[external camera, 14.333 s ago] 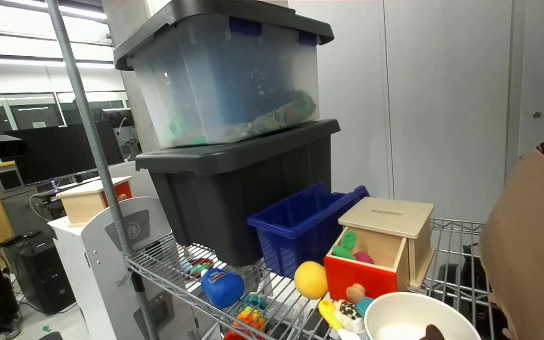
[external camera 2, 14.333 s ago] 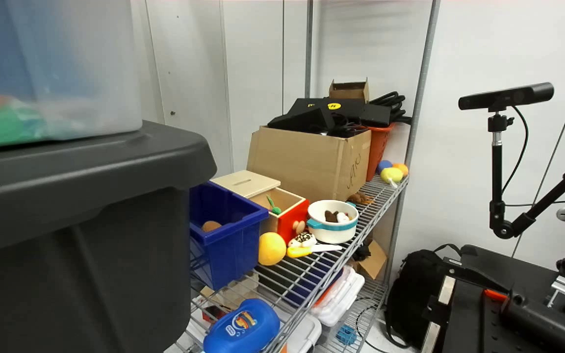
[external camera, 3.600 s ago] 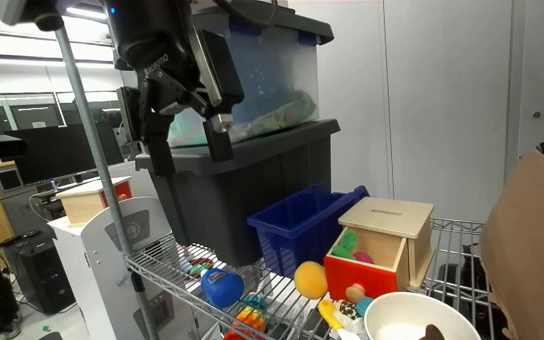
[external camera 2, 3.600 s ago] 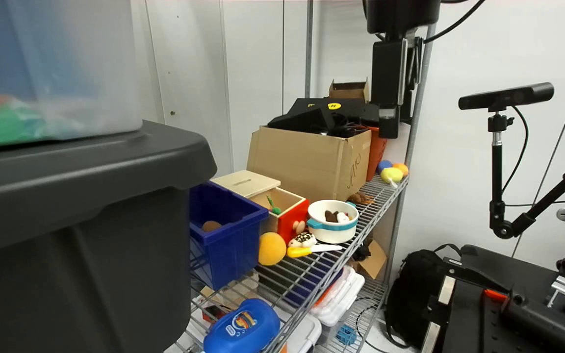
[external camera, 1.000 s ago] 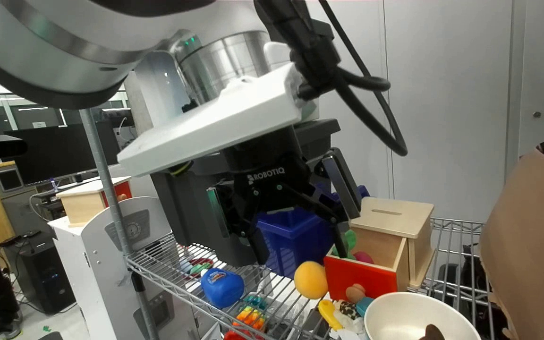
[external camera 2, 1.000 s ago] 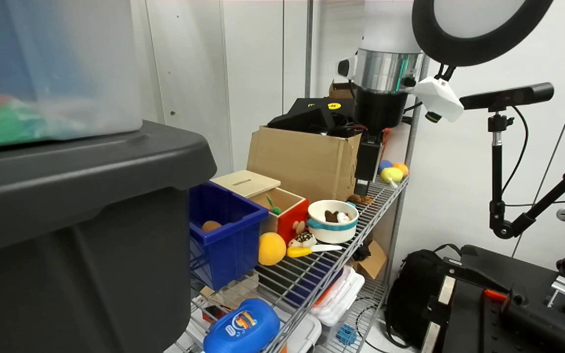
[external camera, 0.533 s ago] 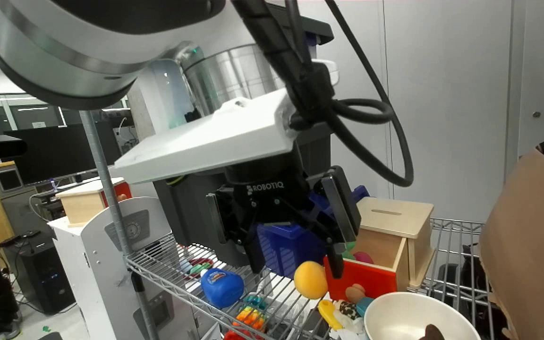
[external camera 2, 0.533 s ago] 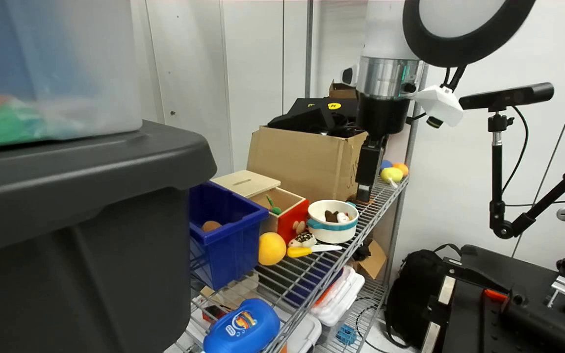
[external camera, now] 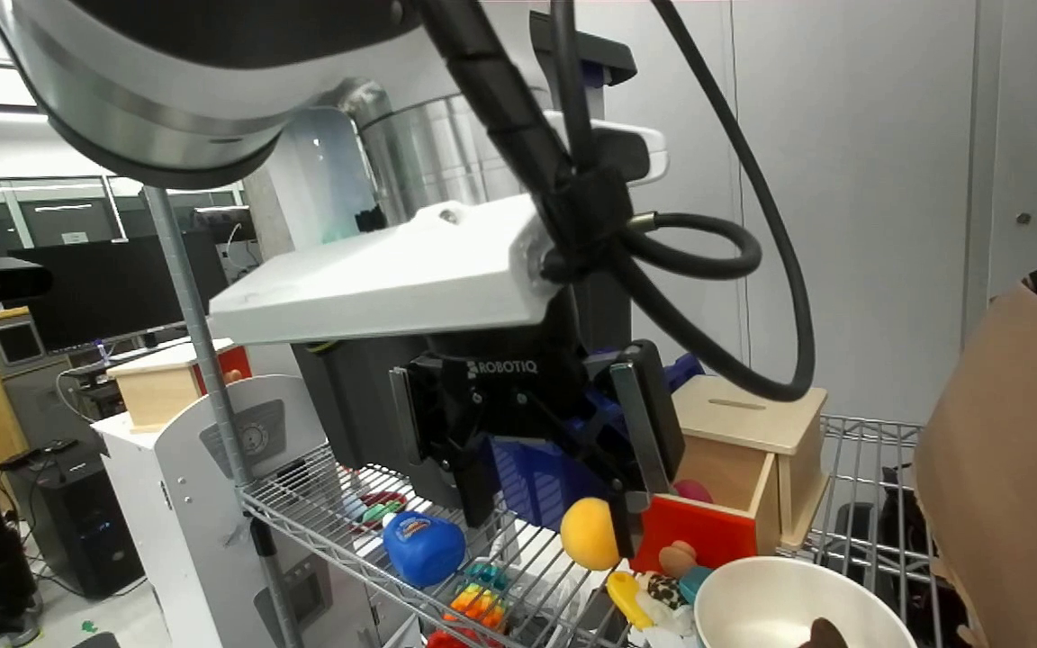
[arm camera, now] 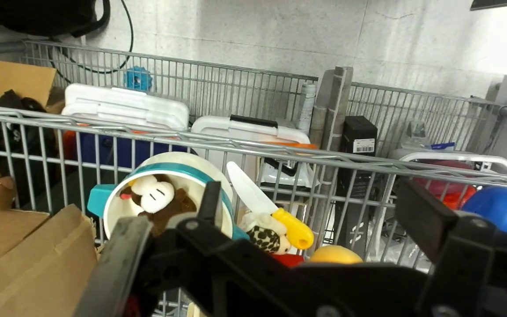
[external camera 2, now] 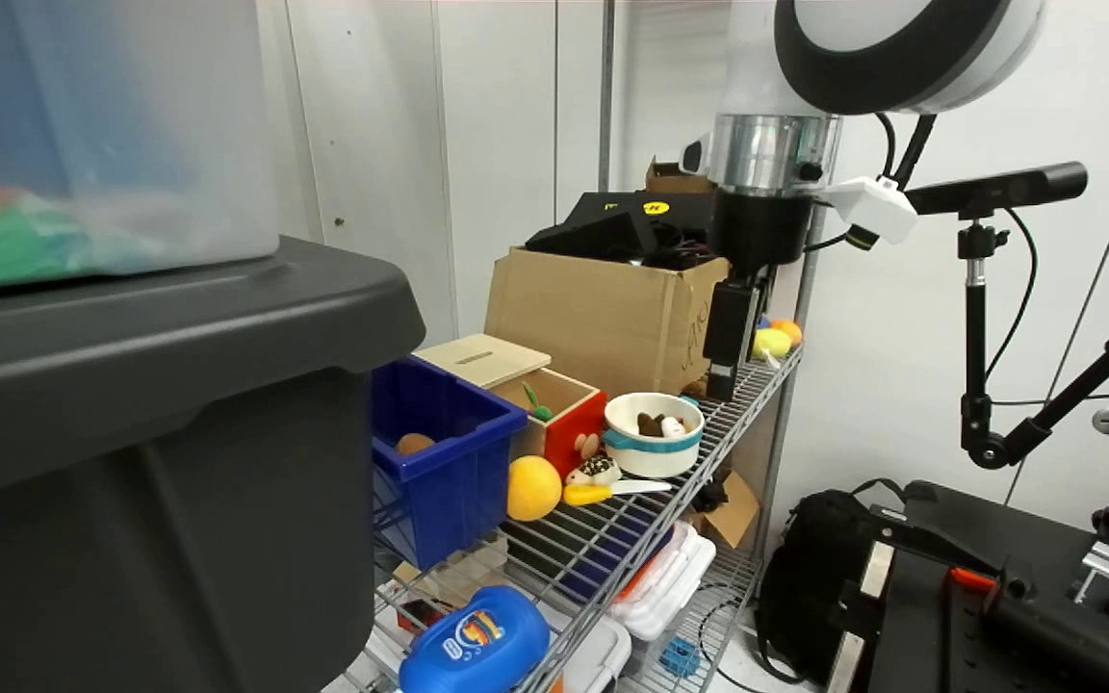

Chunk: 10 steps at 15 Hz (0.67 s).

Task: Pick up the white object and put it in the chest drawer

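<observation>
My gripper (external camera: 552, 531) hangs above the shelf, open, nothing between its fingers. Which item is the white object I cannot tell. One pale candidate is a small white plush with a dark-spotted patch (arm camera: 264, 237); against it lies a white-bladed knife (arm camera: 249, 189) with a yellow handle. Beside them stands a white pot (external camera 2: 653, 464) with a teal band, soft toys inside. In the wrist view plush and knife appear below, between the open fingers. The light-wood chest drawer (external camera: 743, 409) has its red-fronted drawer (external camera: 707, 535) pulled out; a pink thing (external camera: 692, 490) with green leaves lies in it.
A yellow-orange ball (external camera 2: 533, 488) touches the shelf by the drawer. Beside the chest stands a blue bin (external camera 2: 458, 500). Large dark tote (external camera 2: 179, 481) and cardboard box (external camera 2: 603, 308) flank the shelf. A blue bottle (external camera: 424, 547) lies near the wire edge.
The arm, absent in the earliest frames, has come in over the shelf. During the last second my open gripper has sunk lower. The objects on the shelf have not moved.
</observation>
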### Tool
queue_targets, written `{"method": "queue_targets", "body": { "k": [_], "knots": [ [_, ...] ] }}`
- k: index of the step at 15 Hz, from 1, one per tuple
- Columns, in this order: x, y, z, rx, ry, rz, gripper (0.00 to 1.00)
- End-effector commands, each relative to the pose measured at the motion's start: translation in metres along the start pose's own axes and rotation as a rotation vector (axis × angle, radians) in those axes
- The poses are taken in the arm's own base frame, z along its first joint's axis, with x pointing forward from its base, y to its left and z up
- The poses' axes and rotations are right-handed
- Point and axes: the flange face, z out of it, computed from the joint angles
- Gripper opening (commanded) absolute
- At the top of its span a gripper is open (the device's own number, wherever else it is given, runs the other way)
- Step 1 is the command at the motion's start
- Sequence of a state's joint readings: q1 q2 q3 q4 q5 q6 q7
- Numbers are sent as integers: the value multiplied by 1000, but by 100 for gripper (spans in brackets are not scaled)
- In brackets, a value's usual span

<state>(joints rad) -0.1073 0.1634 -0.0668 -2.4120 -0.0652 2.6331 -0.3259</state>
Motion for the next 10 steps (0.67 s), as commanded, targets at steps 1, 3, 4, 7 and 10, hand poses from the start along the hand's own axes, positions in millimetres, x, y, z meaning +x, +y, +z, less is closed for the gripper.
{"method": "queue_targets", "body": {
  "k": [1, 3, 4, 7, 10],
  "knots": [
    [10, -3, -11, 33, -34, -2, 100],
    [16, -4, -13, 39, -51, -4, 100],
    [19, -5, -15, 39, -56, -5, 100],
    [23, -3, -15, 35, -67, -4, 100],
    [27, -2, -10, 34, -67, -33, 100]
  ]
}}
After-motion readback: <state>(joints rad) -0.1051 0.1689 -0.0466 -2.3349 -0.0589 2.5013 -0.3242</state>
